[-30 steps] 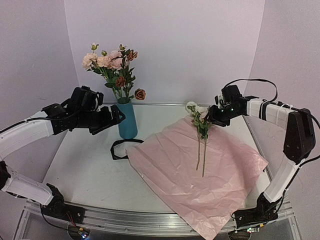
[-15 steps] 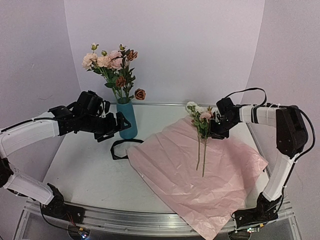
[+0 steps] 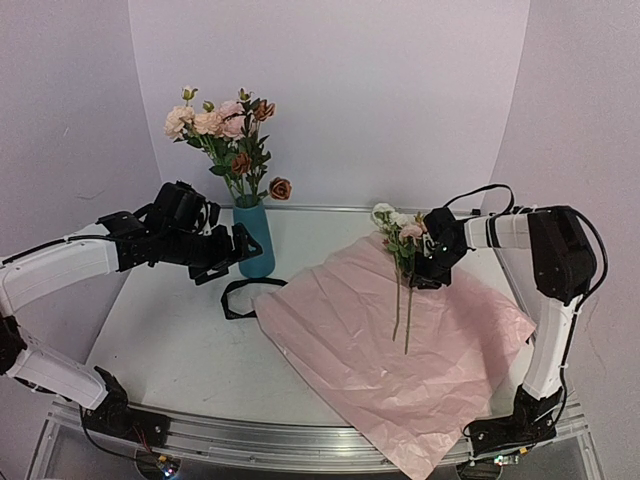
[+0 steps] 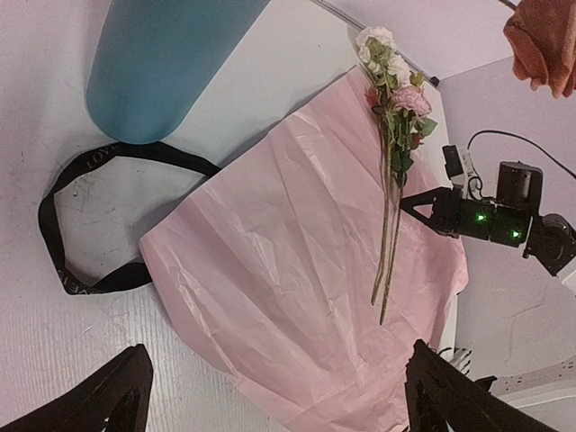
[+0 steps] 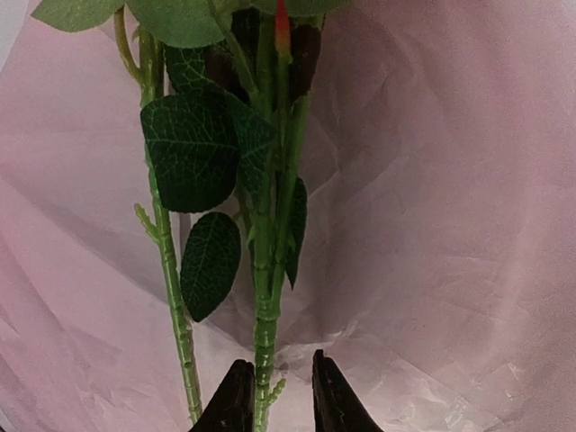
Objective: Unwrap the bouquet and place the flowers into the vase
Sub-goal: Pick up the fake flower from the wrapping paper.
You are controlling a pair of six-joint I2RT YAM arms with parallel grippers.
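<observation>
Two long-stemmed flowers (image 3: 404,268) lie side by side on the creased, matte pink paper (image 3: 400,360), heads toward the far wall, their thin green stems knobbly and their leaves veined. The right arm reaches in low and level from the side, and its end effector (image 5: 276,396) is narrow, the black fingertips (image 5: 236,396) flanking one stem. The smooth teal vase (image 3: 256,240) stands at the far left of the tabletop (image 3: 170,340), holding more roses (image 3: 225,130). The left arm hovers beside the vase, its end effector (image 3: 232,252) spread wide. A black ribbon (image 3: 240,297) loops flat nearby.
</observation>
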